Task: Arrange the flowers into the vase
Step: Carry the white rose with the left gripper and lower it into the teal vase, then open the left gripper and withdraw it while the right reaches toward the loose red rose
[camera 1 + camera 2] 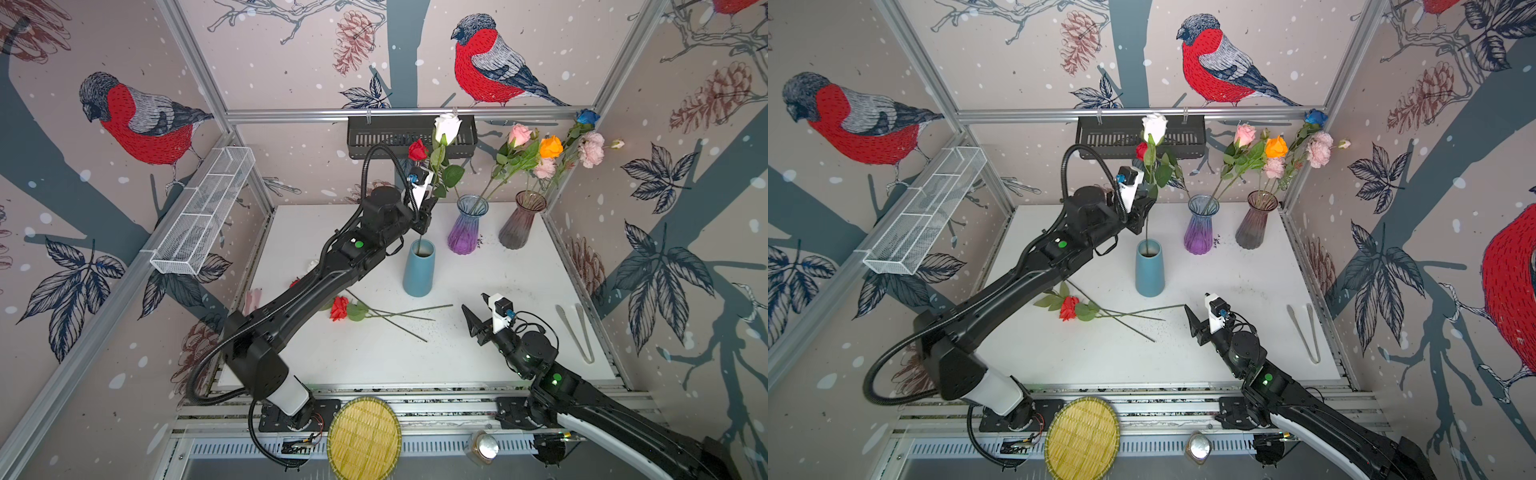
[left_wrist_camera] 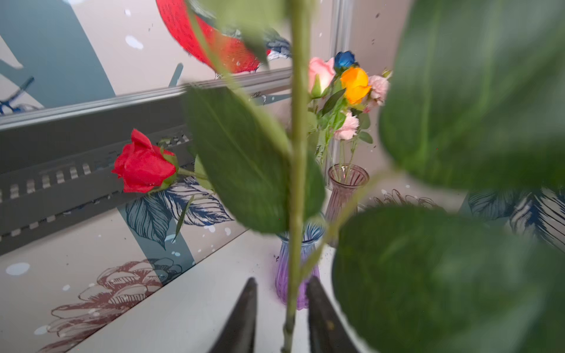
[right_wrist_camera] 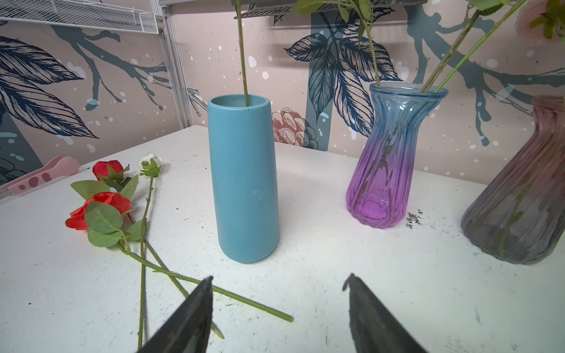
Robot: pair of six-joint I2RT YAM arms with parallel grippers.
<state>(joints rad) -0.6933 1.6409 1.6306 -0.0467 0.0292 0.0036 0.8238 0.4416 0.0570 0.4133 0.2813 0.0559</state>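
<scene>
A white rose [image 1: 447, 126] [image 1: 1154, 126] stands upright with its stem [image 2: 298, 152] down in the blue vase [image 1: 419, 270] [image 1: 1149, 270] [image 3: 244, 183]. My left gripper [image 1: 428, 212] [image 2: 282, 279] is above the vase mouth, open, with its jaws either side of that stem and a gap on each side. On the table to the left lie several flowers: a red rose [image 1: 339, 307] [image 3: 97, 204], a second red rose [image 3: 107, 168] and a white bud [image 3: 149, 162]. My right gripper [image 1: 473, 301] [image 3: 280, 276] hovers open and empty near their stem ends.
A purple glass vase [image 1: 467, 228] [image 3: 385, 171] and a smoky pink vase [image 1: 521, 224] at the back right hold red, pink, orange and blue blooms. Metal tongs [image 1: 577, 332] lie at the right edge, pink tongs [image 3: 39, 177] at the left. A bamboo tray [image 1: 363, 436] sits in front.
</scene>
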